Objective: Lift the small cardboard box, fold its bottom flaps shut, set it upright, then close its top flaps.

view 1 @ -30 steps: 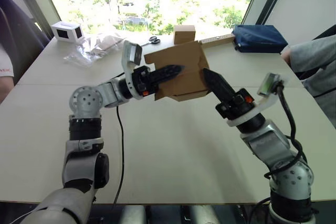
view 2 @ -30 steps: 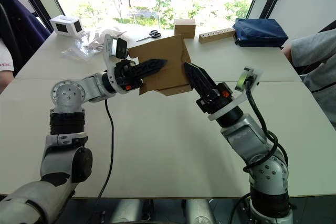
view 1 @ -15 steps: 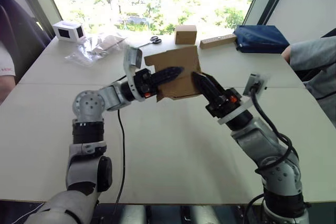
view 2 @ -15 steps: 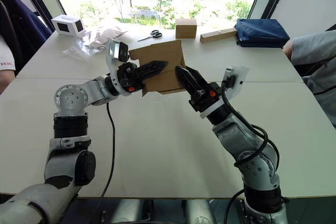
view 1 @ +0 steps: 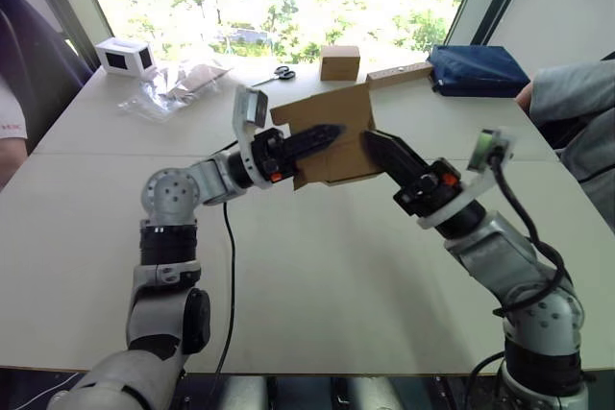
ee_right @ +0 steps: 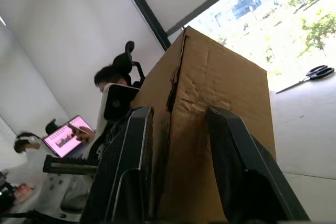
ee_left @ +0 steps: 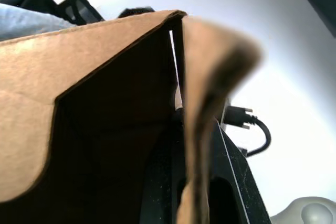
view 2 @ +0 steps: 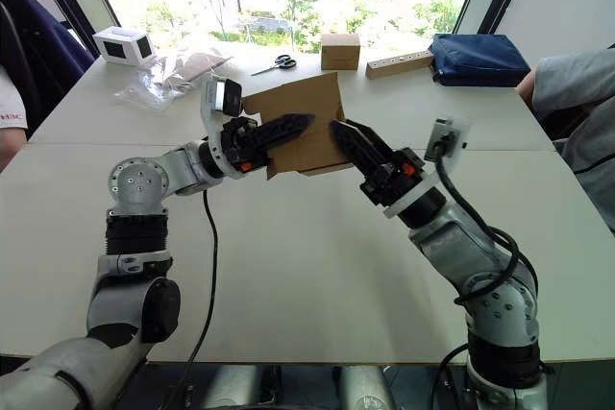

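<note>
Change: since half a second ago, right gripper (view 1: 377, 144) has drawn back slightly.
Left gripper (view 1: 322, 132): fingers clamp a wall of small cardboard box (view 1: 338, 112).
Box: aloft over table (view 1: 317, 256), tilted; long axis unclear.
Right gripper: fingers apart against the box's right face.

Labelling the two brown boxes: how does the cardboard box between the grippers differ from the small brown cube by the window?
The plain brown cardboard box is held tilted between the left gripper and right gripper; the small brown cube sits square and untouched at the table's far edge. The held box is larger, with a loose flap; the cube looks closed. Both are plain brown.
</note>
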